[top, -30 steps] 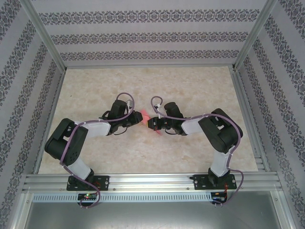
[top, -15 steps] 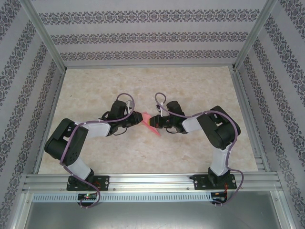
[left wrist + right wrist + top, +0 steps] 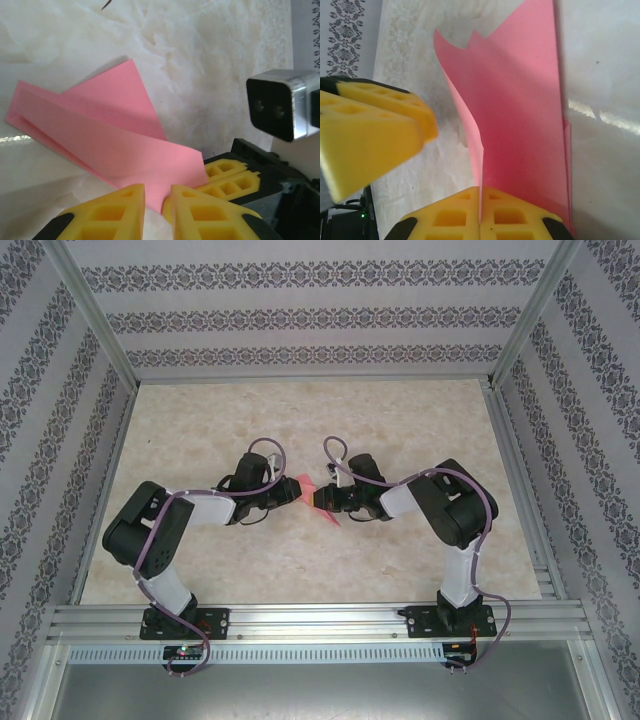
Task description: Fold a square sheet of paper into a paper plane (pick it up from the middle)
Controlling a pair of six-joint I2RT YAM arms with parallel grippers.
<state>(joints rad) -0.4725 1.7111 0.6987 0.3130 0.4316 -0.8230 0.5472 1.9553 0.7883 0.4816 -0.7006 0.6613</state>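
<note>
The square sheet of paper [image 3: 115, 135] is pink and folded into a long, pointed shape with layered flaps. It sits between the two grippers at the table's middle [image 3: 303, 484]. My right gripper [image 3: 480, 192] is shut on one upright flap of the paper [image 3: 520, 110], its yellow pads pressed together on the edge. My left gripper [image 3: 158, 192] faces it from the left, with a narrow gap between its fingers. The paper's near corner shows in that gap. The left fingers [image 3: 375, 130] sit just left of the raised flap. The right fingers [image 3: 230, 180] touch the paper's right corner.
The marbled beige tabletop [image 3: 400, 420] stretches around both arms, bounded by patterned walls and an aluminium rail [image 3: 320, 618] at the near edge. The right arm's black and silver wrist block [image 3: 275, 102] hangs close to the left gripper.
The left arm's elbow has shifted up and to the right. The right gripper has moved slightly with the paper. Both grippers remain together at the paper.
</note>
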